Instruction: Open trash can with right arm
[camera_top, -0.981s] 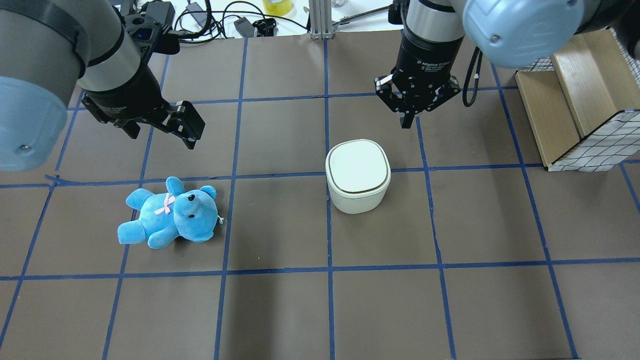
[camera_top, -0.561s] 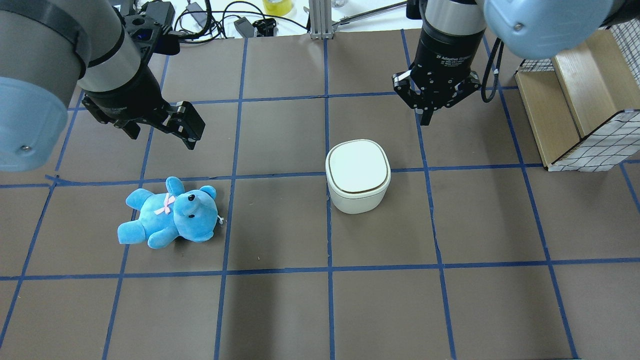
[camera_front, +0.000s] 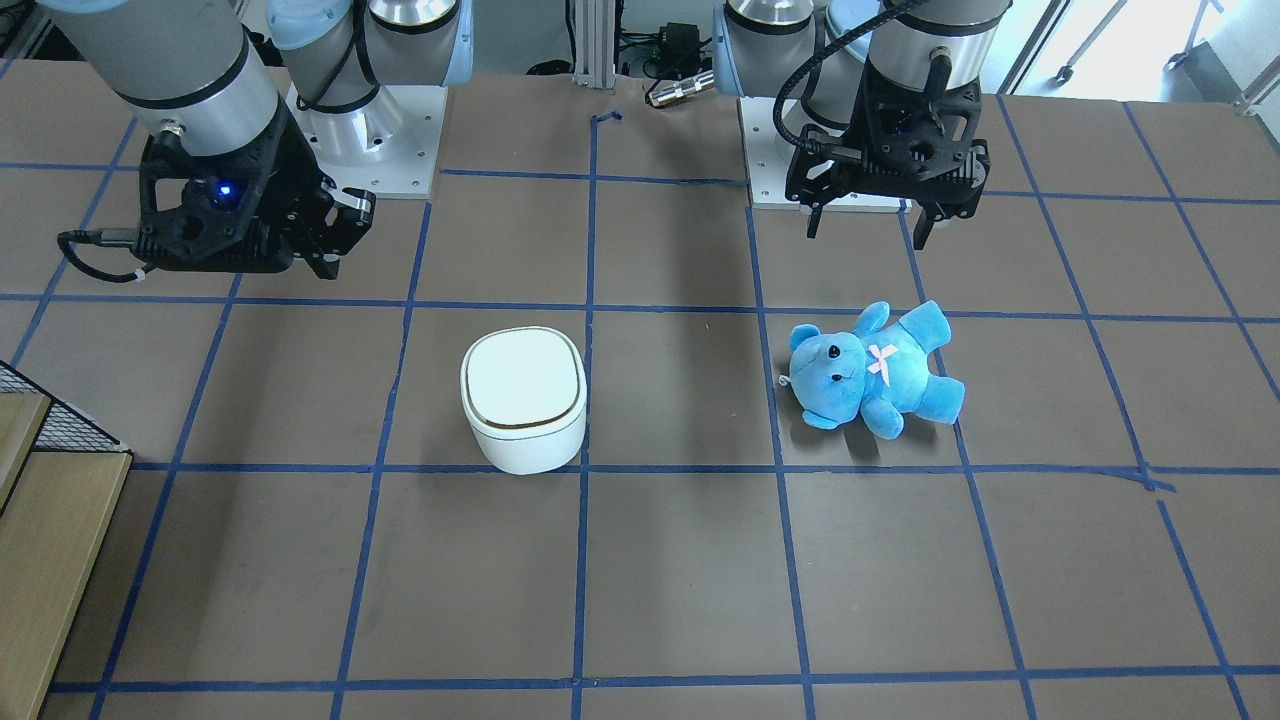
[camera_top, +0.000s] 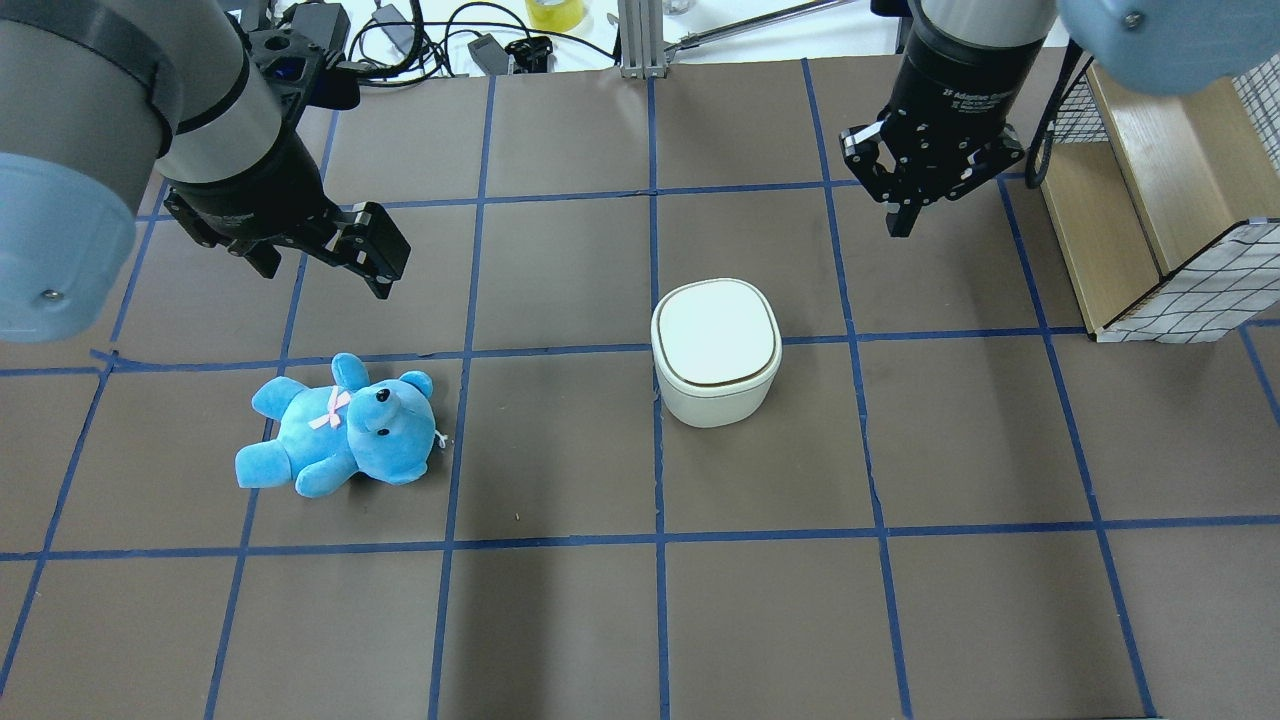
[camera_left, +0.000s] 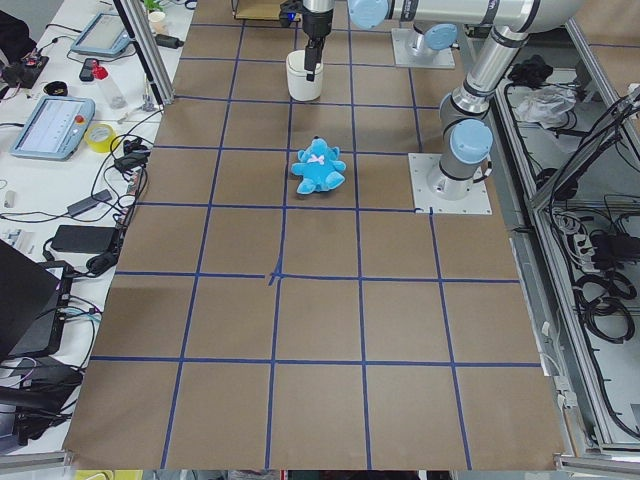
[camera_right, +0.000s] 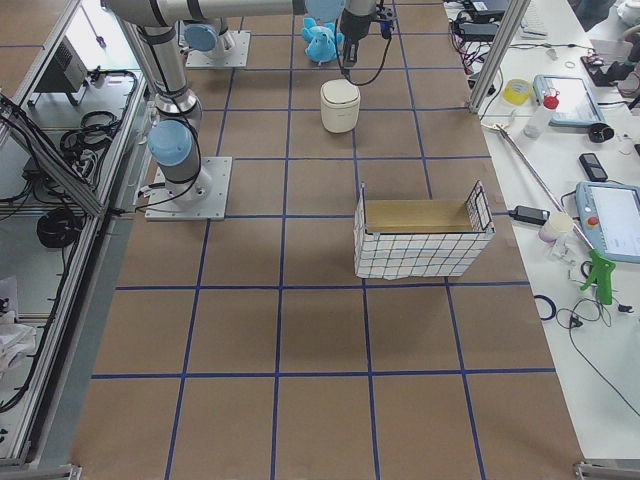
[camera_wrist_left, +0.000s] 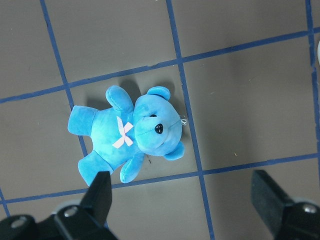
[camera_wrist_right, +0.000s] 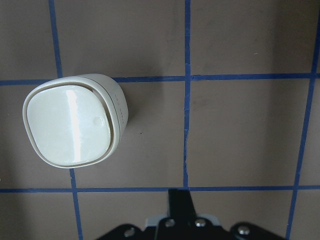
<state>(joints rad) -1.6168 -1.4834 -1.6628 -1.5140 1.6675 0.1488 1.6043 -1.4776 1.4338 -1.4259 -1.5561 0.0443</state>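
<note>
The white trash can (camera_top: 716, 335) stands on the brown table with its lid down; it also shows in the front view (camera_front: 524, 390) and the right wrist view (camera_wrist_right: 70, 125). My right gripper (camera_top: 895, 225) is shut and empty. It hangs above the table, behind the can and to its right, apart from it, and its blue light shows in the front view (camera_front: 325, 265). In the right wrist view (camera_wrist_right: 181, 200) its fingers are pressed together. My left gripper (camera_top: 380, 270) is open and empty above the table, behind the blue bear (camera_top: 340, 430).
A wood box with wire-mesh sides (camera_top: 1150, 200) stands at the right, close to my right arm. Cables and tools lie beyond the table's far edge (camera_top: 450, 40). Blue tape lines grid the table (camera_top: 660, 540).
My right arm has moved to the right and a little back, away from the trash can, with its gripper still shut. The can, the bear and my left arm have not moved.
</note>
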